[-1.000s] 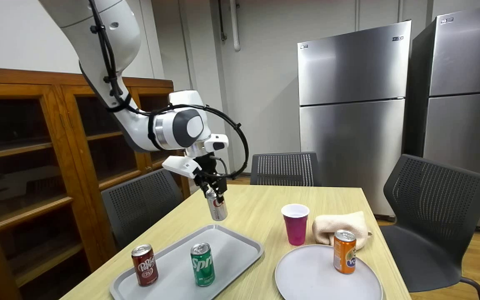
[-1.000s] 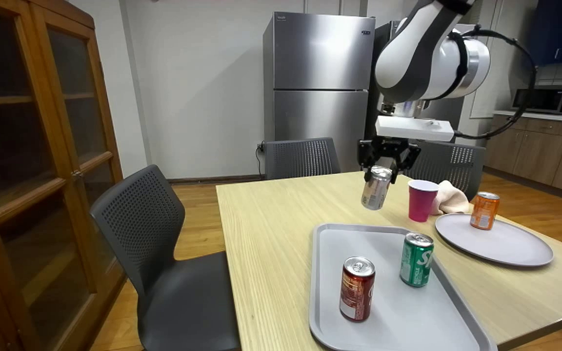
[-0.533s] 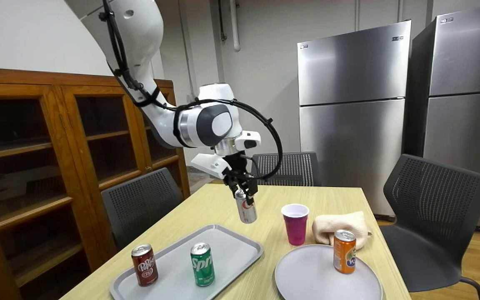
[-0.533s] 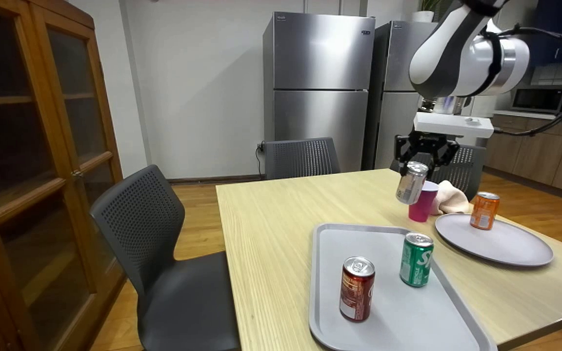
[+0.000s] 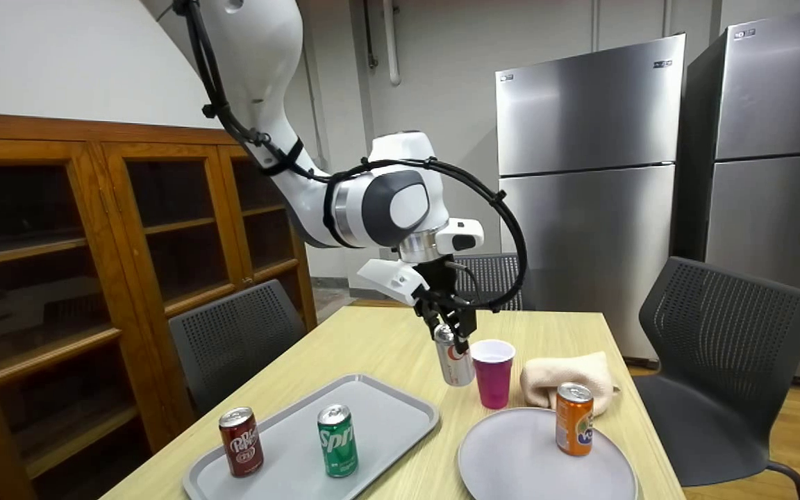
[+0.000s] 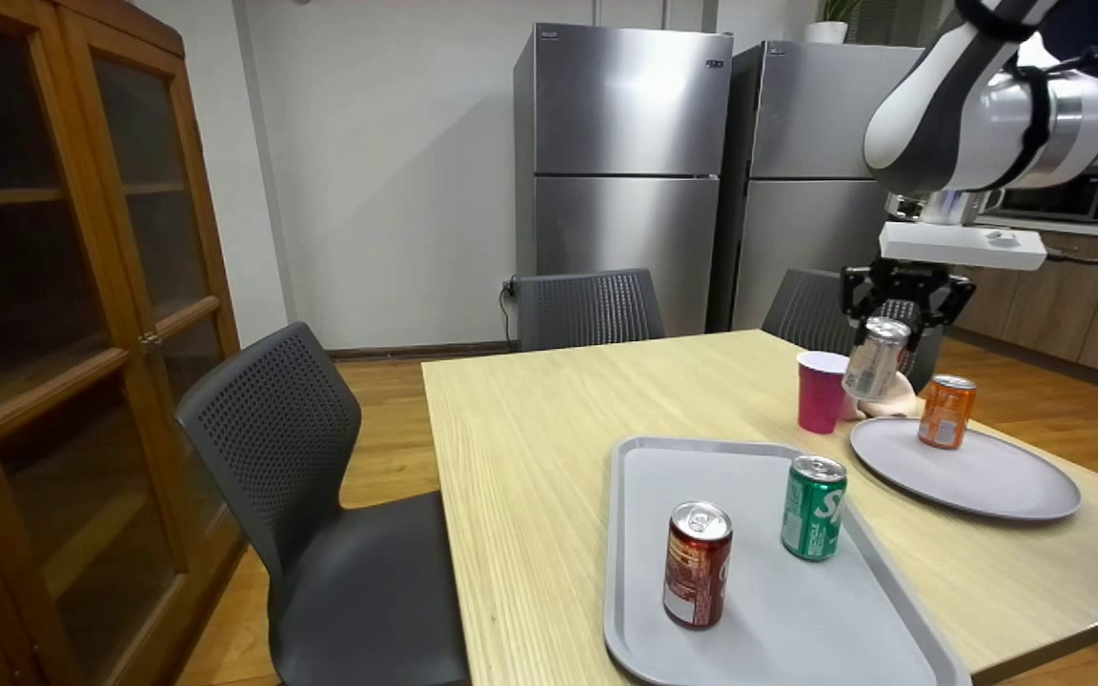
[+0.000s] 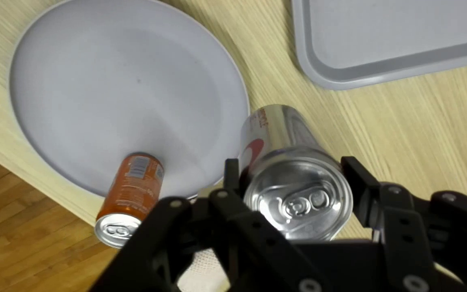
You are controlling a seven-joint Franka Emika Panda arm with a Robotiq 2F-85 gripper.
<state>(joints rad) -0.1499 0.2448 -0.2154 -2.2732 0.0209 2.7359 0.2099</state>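
Observation:
My gripper (image 5: pixel 450 339) is shut on a silver can with a red mark (image 5: pixel 457 369) and holds it tilted above the table. In an exterior view the gripper (image 6: pixel 888 341) and can (image 6: pixel 871 370) overlap the cloth, close beside a magenta cup (image 6: pixel 818 400). In the wrist view both fingers (image 7: pixel 289 168) flank the can's top (image 7: pixel 298 202). The can's lower end lies over the right edge of a round grey plate (image 7: pixel 116 89). An orange can (image 7: pixel 136 182) stands on that plate. The cup is hidden in the wrist view.
A grey tray (image 5: pixel 386 410) holds a dark red can (image 5: pixel 242 444) and a green can (image 5: pixel 337 444). A cream cloth (image 5: pixel 573 371) lies behind the plate. Dark chairs (image 5: pixel 726 368) stand around the table. A wooden cabinet (image 5: pixel 32 278) and steel refrigerators (image 5: pixel 587 229) stand beyond.
The arm has carried the silver can to the right in both exterior views, from beyond the tray to beside the cup. It is slightly lower in an exterior view. Other objects have not moved.

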